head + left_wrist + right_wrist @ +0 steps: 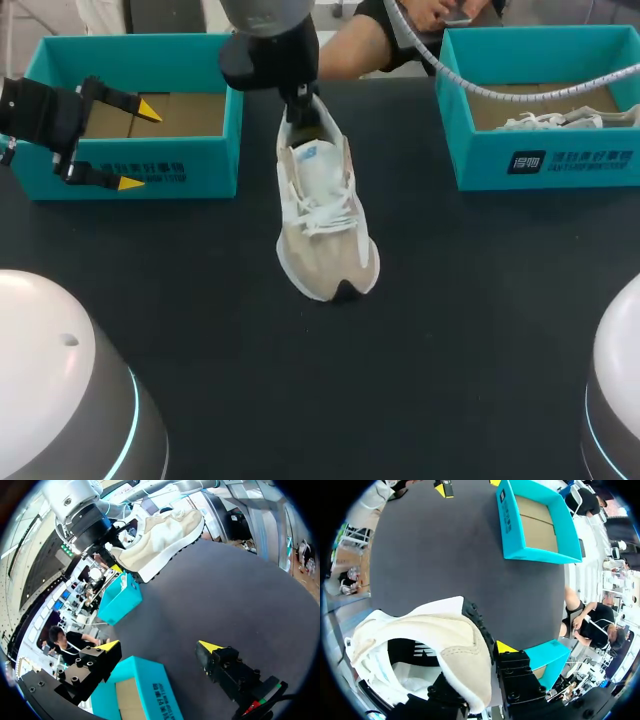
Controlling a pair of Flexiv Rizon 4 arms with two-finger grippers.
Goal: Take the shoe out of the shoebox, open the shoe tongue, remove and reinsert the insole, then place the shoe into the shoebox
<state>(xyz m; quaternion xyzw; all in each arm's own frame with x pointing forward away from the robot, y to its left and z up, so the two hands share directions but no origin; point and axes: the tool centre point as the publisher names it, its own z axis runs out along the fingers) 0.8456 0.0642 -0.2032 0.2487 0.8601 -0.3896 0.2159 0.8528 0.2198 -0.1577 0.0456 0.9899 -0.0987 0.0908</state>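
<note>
**Head view**
- Shoe (325, 215): held up above the surface (450, 330) between the two boxes, toe toward us, heel toward the far edge. We judge it is held up to be carried to the right box.
- Right end effector (300, 105): reaches in past the middle and is clamped on the heel. We read this hold as carrying the shoe.
- Left end effector (140, 145): fingers wide apart and empty, over the front wall of the left box (200, 160), well apart from the shoe. By our judgement it is waiting while the right one carries the shoe.
- Left box: bare cardboard floor, nothing in it.
- Right box (470, 150): holds a second shoe (555, 121).

**Left wrist view**
- Our two yellow tips stand apart with nothing between them, and the left box's rim lies under them.
- The shoe is ahead, tilted, with its heel in the right end effector. The toe does not touch the surface.

**Right wrist view**
- The heel collar sits between our fingers, one outside the heel and the other inside the opening, so it is gripped from two sides.
- The insole is not clearly seen.
- Stage, as we judge it: the tongue and insole work is over and the shoe is to go into the right box.
</note>
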